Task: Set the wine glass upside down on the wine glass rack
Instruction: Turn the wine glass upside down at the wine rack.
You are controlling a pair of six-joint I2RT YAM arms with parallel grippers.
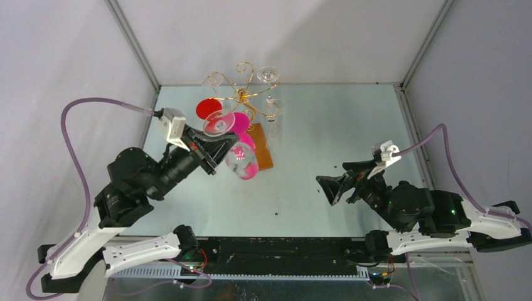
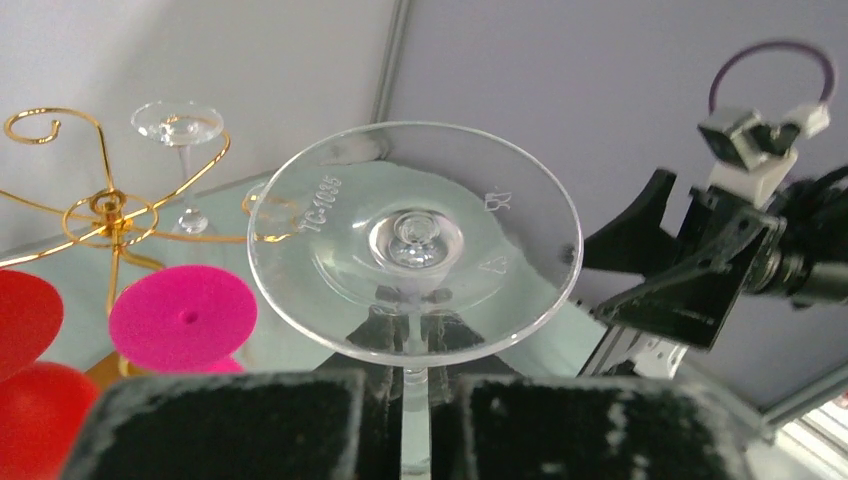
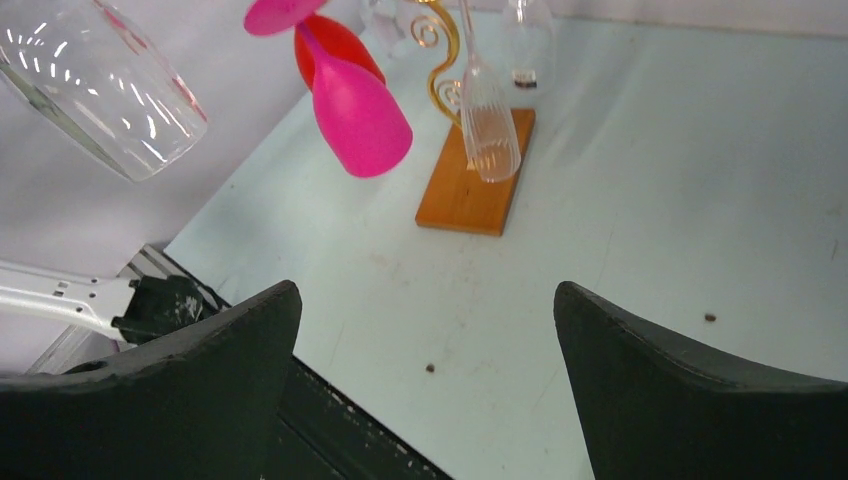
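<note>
My left gripper [image 1: 212,148] [image 2: 415,405] is shut on the stem of a clear wine glass [image 2: 415,240], held with its round foot [image 1: 218,123] up and its bowl [image 3: 100,85] hanging below. The glass hovers just left of the wine glass rack [image 1: 241,95], a gold wire stand [image 2: 105,205] on a brown wooden base [image 3: 470,190]. The foot is level with the rack's scroll arms and apart from them. My right gripper [image 1: 332,188] [image 3: 428,330] stands open over the table at the right, with nothing between its fingers.
A pink glass [image 3: 355,110] and a red glass [image 1: 207,108] hang upside down on the rack's near left side. Clear glasses [image 1: 268,74] [image 3: 490,130] hang on some of its other arms. Grey walls close in the table on the left, back and right.
</note>
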